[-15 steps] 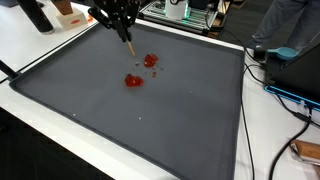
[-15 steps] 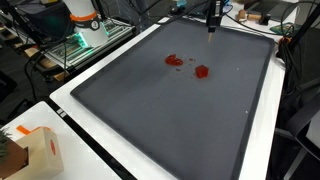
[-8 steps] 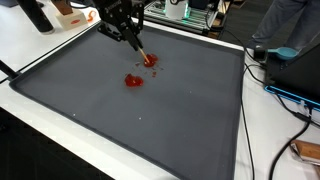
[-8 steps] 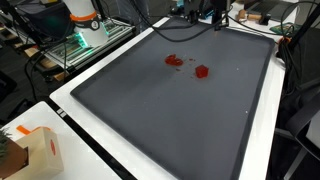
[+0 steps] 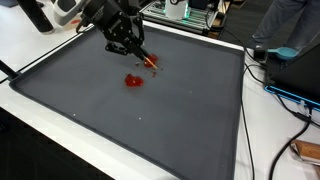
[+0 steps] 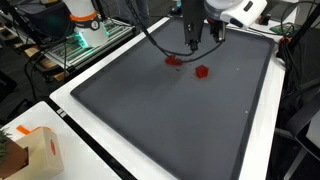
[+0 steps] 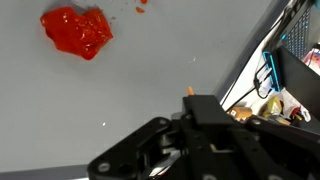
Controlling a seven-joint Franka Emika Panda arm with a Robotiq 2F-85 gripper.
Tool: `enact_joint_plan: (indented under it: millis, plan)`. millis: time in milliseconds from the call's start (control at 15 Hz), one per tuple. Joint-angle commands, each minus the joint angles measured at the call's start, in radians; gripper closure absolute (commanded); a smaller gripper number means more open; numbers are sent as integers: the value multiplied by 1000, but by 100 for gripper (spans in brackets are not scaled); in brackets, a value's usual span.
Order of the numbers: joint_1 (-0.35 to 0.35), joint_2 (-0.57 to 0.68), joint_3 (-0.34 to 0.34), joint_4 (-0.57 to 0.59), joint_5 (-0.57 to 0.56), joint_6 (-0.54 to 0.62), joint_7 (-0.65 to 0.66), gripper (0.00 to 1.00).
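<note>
Gripper (image 5: pixel 136 50) hangs over the far part of the grey mat (image 5: pixel 150 130), fingers closed on a thin tan stick (image 5: pixel 147 60). The stick slants down but its tip is in the air, well above the mat and a red smear (image 5: pixel 151 63). We judge the tilt would let the tip meet the mat without the fingers rubbing it. A red blob (image 5: pixel 133 80) lies near, at seven o'clock from the tip. The wrist view shows only the stick's end (an orange speck past the dark fingers). Cables (image 5: pixel 288 96), a box (image 6: pixel 35 150) and a person (image 5: pixel 285 25) sit off the mat; nothing blocks the stick.
</note>
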Motion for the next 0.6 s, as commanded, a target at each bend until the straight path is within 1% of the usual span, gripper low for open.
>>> enact_joint_plan:
  millis: [0,533]
  plan:
    - [-18,58,6,39,58,-23,-18,97]
    - [-5,139,2,61,74,2,15,97]
